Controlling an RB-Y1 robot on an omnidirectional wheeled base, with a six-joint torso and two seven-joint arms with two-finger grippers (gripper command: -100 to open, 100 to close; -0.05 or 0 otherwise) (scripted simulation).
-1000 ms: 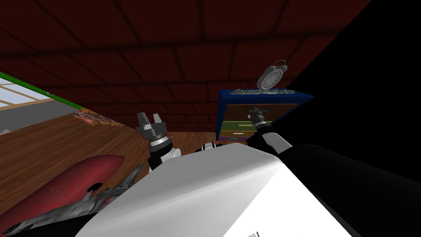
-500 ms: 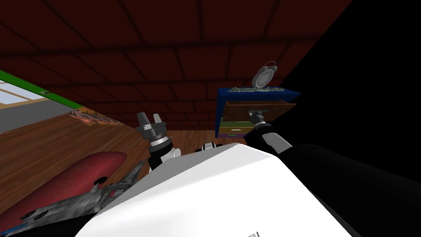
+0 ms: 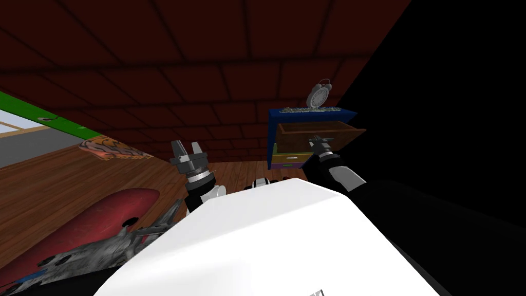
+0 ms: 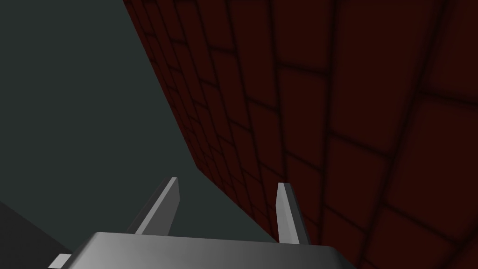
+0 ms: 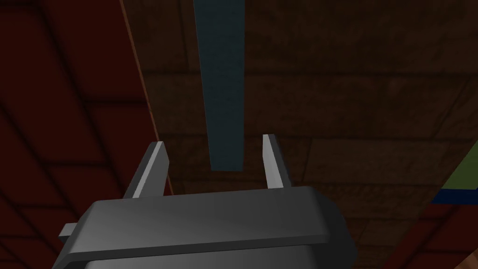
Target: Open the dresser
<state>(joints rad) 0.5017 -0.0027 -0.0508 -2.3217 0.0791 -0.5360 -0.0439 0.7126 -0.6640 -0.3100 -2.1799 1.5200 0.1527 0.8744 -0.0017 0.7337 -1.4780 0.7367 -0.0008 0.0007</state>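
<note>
- The blue dresser (image 3: 271, 141) is set against the red wall (image 3: 205, 77), facing the robot.
- Its top drawer (image 3: 308, 131), long axis sideways, is drawn out.
- The bar handle (image 5: 224, 93) is straddled, unpressed, by the right hand (image 5: 212, 140), fingers spread.
- The left hand (image 3: 186, 146) is likewise spread.

The top drawer (image 3: 319, 132) of the blue dresser (image 3: 271, 139) has been pulled further out by the right gripper (image 3: 317, 140). The robot has been moved back, so the dresser is seen smaller and more to the left.
</note>
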